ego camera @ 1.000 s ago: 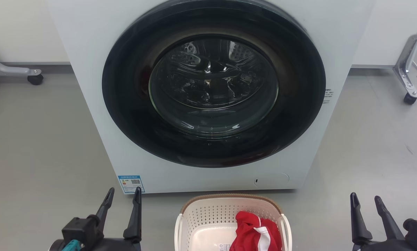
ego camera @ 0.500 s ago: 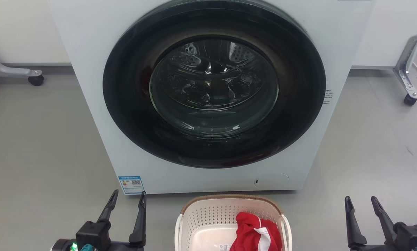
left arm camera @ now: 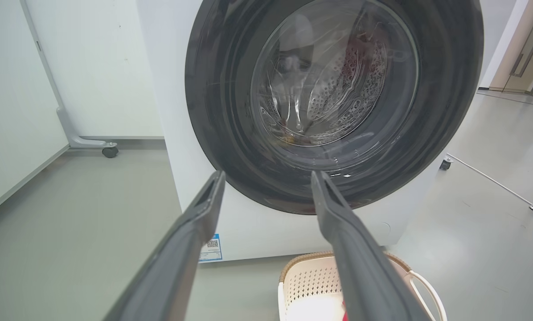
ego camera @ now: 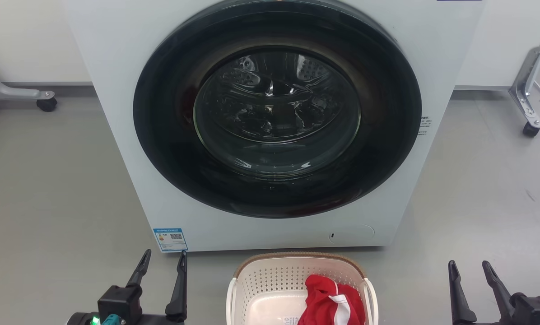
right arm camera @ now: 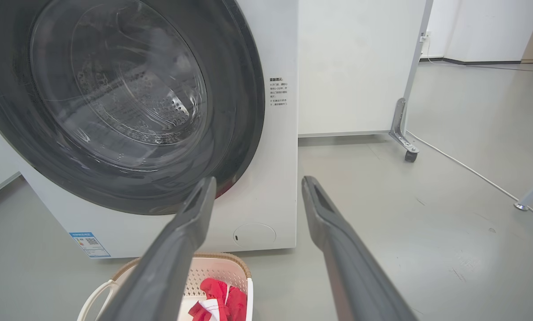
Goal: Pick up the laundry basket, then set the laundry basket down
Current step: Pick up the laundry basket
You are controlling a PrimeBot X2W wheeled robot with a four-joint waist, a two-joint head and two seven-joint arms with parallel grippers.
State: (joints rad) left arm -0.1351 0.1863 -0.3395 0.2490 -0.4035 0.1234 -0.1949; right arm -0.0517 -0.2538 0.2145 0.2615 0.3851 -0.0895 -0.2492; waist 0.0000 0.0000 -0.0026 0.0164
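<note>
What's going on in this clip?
A two-armed robot faces a white front-loading washing machine whose round door is shut. A cream-white perforated plastic laundry basket with a brown woven-look rim sits on the grey floor in front of the machine, holding a red and white cloth. The left tool and the right tool hover open on either side of the basket, touching nothing. The pick-up has not yet begun.

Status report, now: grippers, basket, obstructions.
Left gripper open, empty. Right gripper open, empty. Laundry basket on floor between them, red garment inside, untouched. Washer close behind, door shut.
</note>
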